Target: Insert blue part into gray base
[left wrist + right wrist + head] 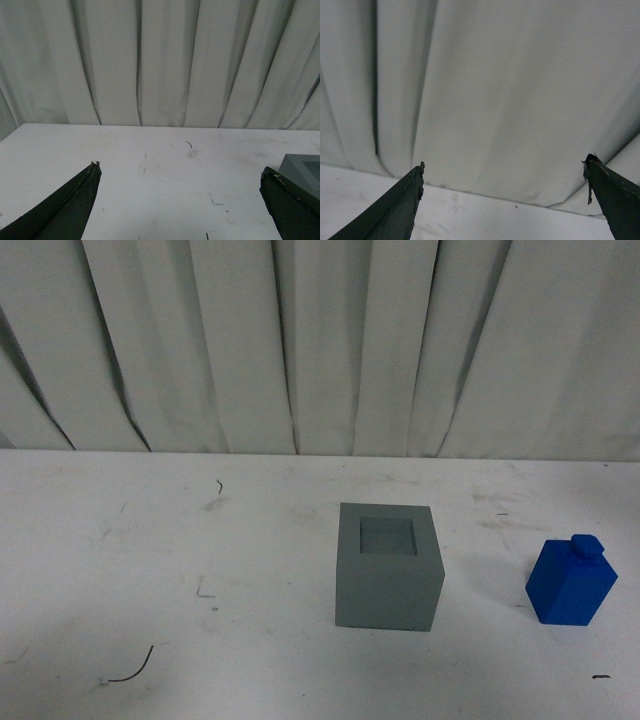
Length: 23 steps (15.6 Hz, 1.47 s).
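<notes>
Front view first: the matte, cube-shaped gray base (388, 570) sits on the white, scuffed desk (150, 570), a bit right of centre, with a square recess sunk into its top face. The matte, rectangular bright blue part (570, 585) stands upright further right, close to the frame edge and well apart from the base, with its little knob on top. It's taller than wide and clearly narrower than the cube. Only scuffed desk surface shows between the two.

Other bits on the desk: a thin dark curved strand (133, 670) lying near the front left, a small dark fleck (600, 676) just in front of the blue part, and a few grey smudges and scratch marks (this surface has seen some use). Behind everything hangs a pleated off-white curtain (300, 340) in soft vertical folds.

The tools only show up in the wrist views. The left tool (178, 170) is spread wide, its dark tapered fingers (65, 210) hanging over bare desk. That view also catches a corner of the gray base (305, 167) right beside one finger, though I can't tell if they touch. The right tool (503, 164) is spread wide too, and its view gives mostly curtain plus a thin strip of desk.
</notes>
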Available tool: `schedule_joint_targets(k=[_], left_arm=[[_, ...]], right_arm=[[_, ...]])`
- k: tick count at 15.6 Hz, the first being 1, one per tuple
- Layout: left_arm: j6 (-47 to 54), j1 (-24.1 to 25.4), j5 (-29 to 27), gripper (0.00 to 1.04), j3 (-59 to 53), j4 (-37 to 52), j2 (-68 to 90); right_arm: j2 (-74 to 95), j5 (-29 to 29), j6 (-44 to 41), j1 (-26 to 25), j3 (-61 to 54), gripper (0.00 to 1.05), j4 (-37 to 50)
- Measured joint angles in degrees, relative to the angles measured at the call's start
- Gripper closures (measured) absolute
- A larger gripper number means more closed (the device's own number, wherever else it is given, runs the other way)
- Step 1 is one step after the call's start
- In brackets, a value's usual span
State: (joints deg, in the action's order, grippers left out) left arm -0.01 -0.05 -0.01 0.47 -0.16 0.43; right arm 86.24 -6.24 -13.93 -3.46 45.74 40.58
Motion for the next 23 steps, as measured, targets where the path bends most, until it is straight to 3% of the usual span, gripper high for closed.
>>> schedule_joint_targets(k=[2, 5, 9, 12, 14, 23], left_arm=[[0.0, 0.0, 0.0, 0.07, 0.0, 0.0, 0.0], [0.0, 0.0, 0.0, 0.07, 0.0, 0.0, 0.0], [0.0, 0.0, 0.0, 0.07, 0.0, 0.0, 0.0], [0.0, 0.0, 0.0, 0.07, 0.0, 0.0, 0.0], [0.0, 0.0, 0.0, 0.07, 0.0, 0.0, 0.0], [0.0, 0.0, 0.0, 0.07, 0.0, 0.0, 0.0]], right_arm=[[0.3, -6.4, -8.0, 0.6, 1.5, 0.06, -5.0], [1.5, -15.8, -26.7, -0.9, 5.7, 0.06, -20.5], [3.4, -22.4, -48.0, -3.4, 13.2, 0.06, -44.7], [7.4, -20.6, -60.0, -3.0, 19.5, 0.06, -60.5], [11.3, -17.7, -65.4, -2.9, 22.1, 0.06, -66.4], [21.3, -13.4, -69.9, -2.1, 26.8, 0.06, -71.8]])
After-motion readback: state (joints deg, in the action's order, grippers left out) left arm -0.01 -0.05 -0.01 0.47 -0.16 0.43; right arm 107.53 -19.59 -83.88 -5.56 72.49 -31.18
